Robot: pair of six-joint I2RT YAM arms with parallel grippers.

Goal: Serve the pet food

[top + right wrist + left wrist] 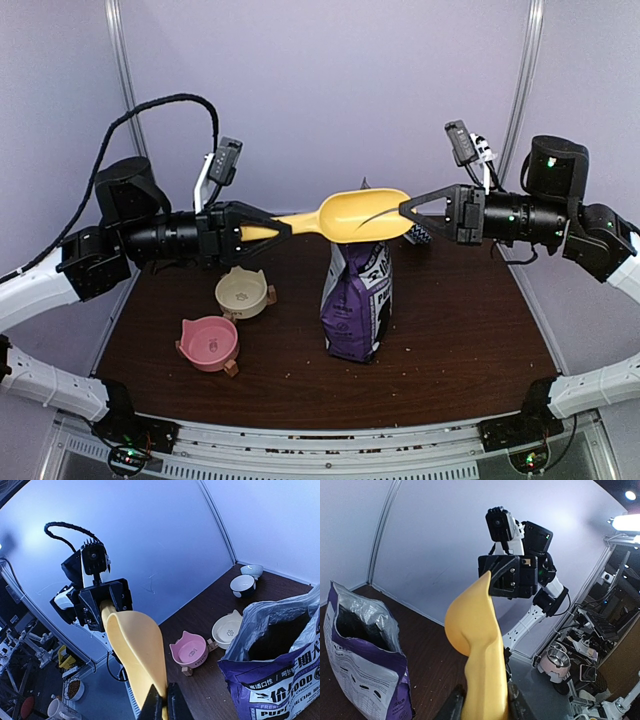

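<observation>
Bowls sit on the surface [460, 340] on the left arm's side: pink bowl [208, 343], cream bowl [242, 292]. Left gripper [283, 226] has its jaws closed against the two sides of the scoop [360, 215] handle. The empty scoop lies level, long axis left to right, bowl end rightward. Behind that end stands the open bag [357, 300], where the pet food [272, 642] shows only as a dark mass, pellets indistinct. Right gripper [403, 208] pinches the scoop's far rim, so dipping likely falls to the left arm once that end is released.
</observation>
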